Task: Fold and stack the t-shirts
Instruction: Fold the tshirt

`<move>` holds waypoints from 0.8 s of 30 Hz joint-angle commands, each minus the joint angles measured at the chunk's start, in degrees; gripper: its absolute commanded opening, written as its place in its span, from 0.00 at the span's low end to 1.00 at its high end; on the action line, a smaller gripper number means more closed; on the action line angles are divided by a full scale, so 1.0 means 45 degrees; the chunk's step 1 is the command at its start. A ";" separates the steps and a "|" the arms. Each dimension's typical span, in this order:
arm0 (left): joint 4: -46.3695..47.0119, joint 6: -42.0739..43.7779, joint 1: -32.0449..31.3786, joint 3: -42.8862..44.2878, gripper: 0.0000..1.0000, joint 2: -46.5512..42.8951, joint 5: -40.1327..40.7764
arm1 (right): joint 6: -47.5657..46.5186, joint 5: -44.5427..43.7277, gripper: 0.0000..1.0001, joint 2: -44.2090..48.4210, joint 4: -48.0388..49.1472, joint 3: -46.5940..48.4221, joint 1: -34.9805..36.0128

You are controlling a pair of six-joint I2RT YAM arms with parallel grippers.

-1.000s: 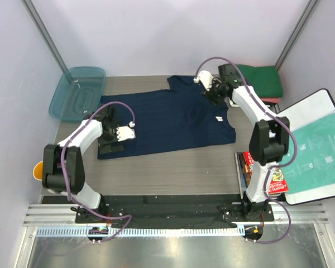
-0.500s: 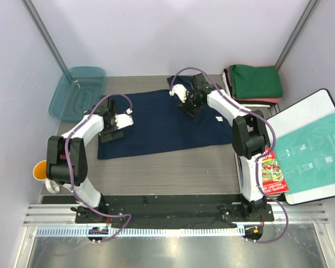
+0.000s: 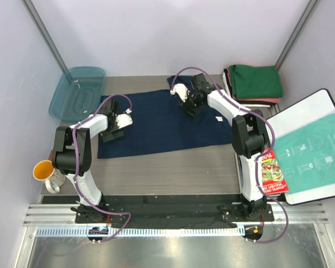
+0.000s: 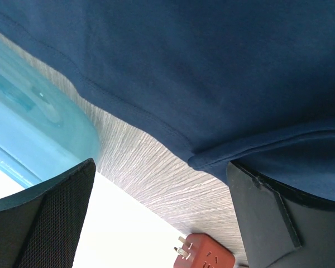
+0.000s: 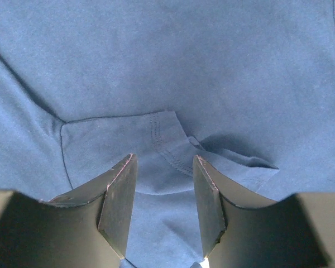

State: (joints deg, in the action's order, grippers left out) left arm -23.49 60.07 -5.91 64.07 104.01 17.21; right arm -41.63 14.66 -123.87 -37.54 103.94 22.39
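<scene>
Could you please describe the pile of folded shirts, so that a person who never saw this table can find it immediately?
Look at the grey table and go to its far right corner, past the spread-out navy t-shirt. The pile of folded shirts sits there, green on top with salmon-red beneath. It is the only stacked cloth; the teal-printed bag nearby is flat plastic.

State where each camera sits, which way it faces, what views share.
Top external: above and behind the bases, looking down on the table; left arm, right arm show.
Left wrist: low at the navy t-shirt's edge, teal bin beyond; left gripper open.
Right wrist: close above the navy t-shirt; right gripper shows.
Shared: navy t-shirt, all three.
</scene>
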 commanded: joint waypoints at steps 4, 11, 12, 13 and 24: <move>0.0805 -0.0440 0.0064 0.0371 1.00 0.0071 0.0452 | 0.0090 -0.0229 0.49 -0.0089 0.0568 0.0222 0.0102; 0.0785 -0.0498 0.0064 0.0351 1.00 0.0129 0.0433 | 0.0207 -0.0288 0.46 -0.0265 0.0666 0.0281 0.0102; 0.0785 -0.0537 0.0064 0.0351 1.00 0.0130 0.0414 | 0.0207 -0.0191 0.43 -0.0362 0.0647 0.0300 0.0083; 0.0785 -0.0479 0.0045 0.0332 1.00 0.0130 0.0394 | 0.0207 -0.0171 0.43 -0.0440 0.0647 0.0320 0.0102; 0.0727 -0.0499 0.0025 0.0156 1.00 0.0051 0.0355 | 0.0305 0.0220 0.28 -0.1476 0.0471 0.1120 0.0180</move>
State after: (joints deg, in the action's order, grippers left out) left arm -21.93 58.54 -5.91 64.10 104.31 18.57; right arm -40.77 14.20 -130.56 -36.01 105.67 22.50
